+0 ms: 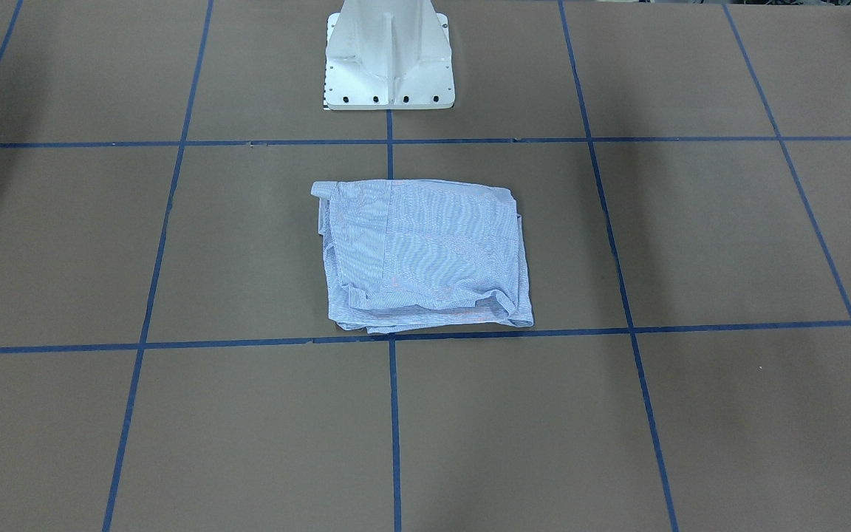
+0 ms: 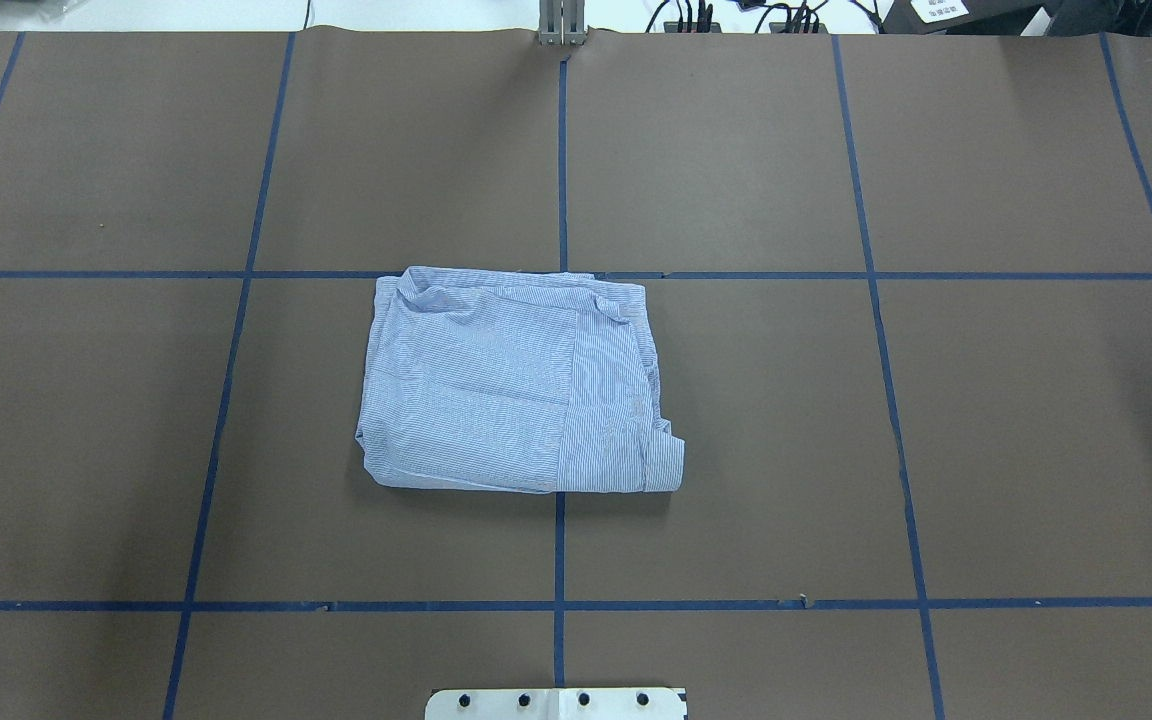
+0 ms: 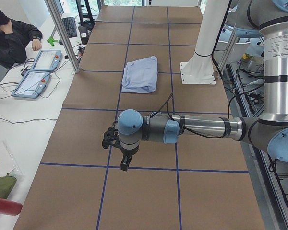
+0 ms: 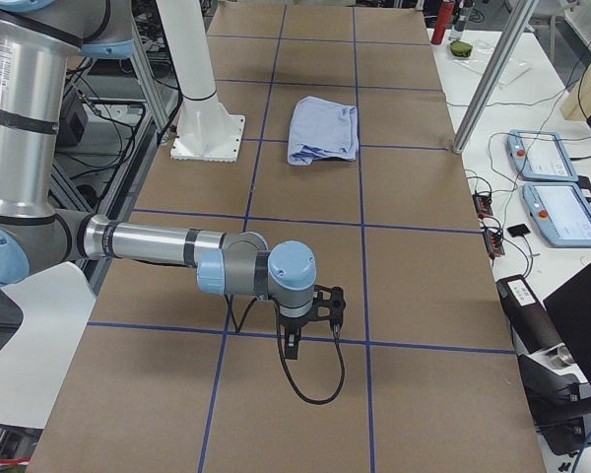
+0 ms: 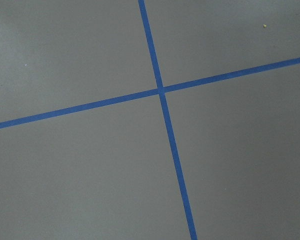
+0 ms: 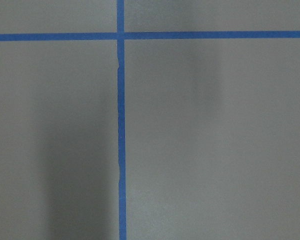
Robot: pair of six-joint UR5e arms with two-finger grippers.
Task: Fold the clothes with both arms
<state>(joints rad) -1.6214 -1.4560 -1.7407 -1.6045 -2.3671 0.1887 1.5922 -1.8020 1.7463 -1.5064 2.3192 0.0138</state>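
**Item: shirt** (image 2: 516,385), light blue with fine white stripes. It lies at the centre of the overhead view as a compact, roughly rectangular packet of several layers. It is flat on the worktop (image 2: 936,450), straddles the middle tape line (image 2: 561,150) and is near the white pedestal (image 1: 388,59). One corner, lower right in the overhead view, sticks out slightly. The edges at lower centre of the front-facing view are loose and uneven. Nothing touches it.

**Item: left arm** (image 3: 197,127). It reaches low across the foreground of the left side view, well apart from the shirt. The left tool (image 3: 125,166) points down over a tape crossing. I cannot tell whether its fingers are spread or pressed together. Its wrist view shows only bare worktop and crossed tape.

**Item: right arm** (image 4: 158,241). It is placed likewise in the foreground of the right side view. The right tool (image 4: 292,347) hangs over a tape line, and I cannot tell its state either.

**Others:** an operator (image 3: 9,33) and control tablets (image 3: 38,72) sit at upper left of the left side view.

**Step, as judged:** folding looks finished or nearly so, with both arms parked clear. Any next move would be tidying. Both arms would need to travel back to centre and take the protruding corner and ragged edge together, so that the stacked layers do not drag apart.
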